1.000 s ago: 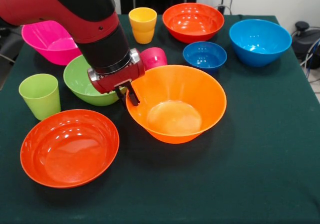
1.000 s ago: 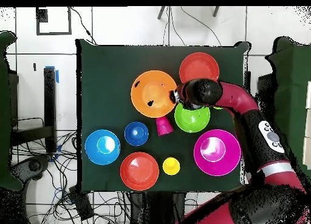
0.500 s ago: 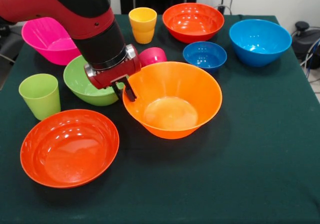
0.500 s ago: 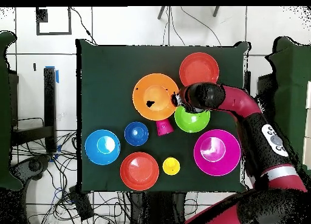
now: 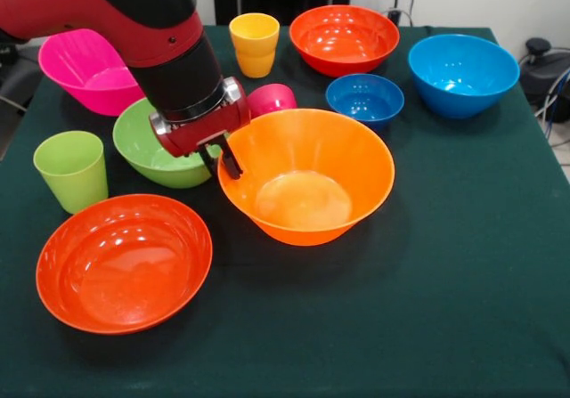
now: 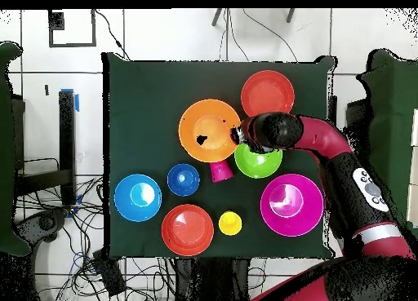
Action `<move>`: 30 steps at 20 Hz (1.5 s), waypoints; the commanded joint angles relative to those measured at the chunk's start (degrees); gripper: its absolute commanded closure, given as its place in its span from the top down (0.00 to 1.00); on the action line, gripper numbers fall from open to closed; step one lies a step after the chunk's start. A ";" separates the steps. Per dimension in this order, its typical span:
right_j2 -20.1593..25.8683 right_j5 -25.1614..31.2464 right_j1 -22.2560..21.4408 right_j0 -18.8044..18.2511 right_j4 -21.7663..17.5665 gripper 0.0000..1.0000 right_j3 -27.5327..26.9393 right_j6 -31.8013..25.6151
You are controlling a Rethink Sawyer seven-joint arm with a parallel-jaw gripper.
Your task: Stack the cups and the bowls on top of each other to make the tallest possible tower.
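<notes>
My gripper (image 5: 227, 161) is shut on the left rim of the big orange bowl (image 5: 305, 177) at the table's middle, and the gripped side looks slightly raised. In the overhead view the gripper (image 6: 238, 135) sits at that bowl's (image 6: 208, 130) right rim. The green bowl (image 5: 151, 144) lies just behind the arm. The red-pink cup (image 5: 272, 101) lies on its side against the orange bowl's far rim. The lime cup (image 5: 71, 171) and the yellow cup (image 5: 254, 44) stand upright. Every bowl and cup sits singly, so no tower is in view.
A shallow red-orange bowl (image 5: 123, 262) sits at the near left and another (image 5: 344, 38) at the far middle. The big pink bowl (image 5: 85, 73) is far left, the small dark blue bowl (image 5: 364, 100) and the light blue bowl (image 5: 462, 73) far right.
The gripper has drawn the big orange bowl a little toward the green bowl and the red-pink cup, mostly in the first half second. Nothing else has moved.
</notes>
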 commanded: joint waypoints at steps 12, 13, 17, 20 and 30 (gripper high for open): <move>2.27 -4.02 3.92 -2.30 -11.99 1.00 5.85 -18.36; 2.31 -3.31 4.21 -2.22 -12.05 1.00 5.42 -18.52; 2.37 -0.77 5.17 -1.80 -12.37 1.00 3.88 -19.46; 2.32 -0.06 5.12 -1.58 -12.25 1.00 3.66 -19.08; 3.03 -0.45 4.39 -2.13 -11.90 1.00 4.96 -17.77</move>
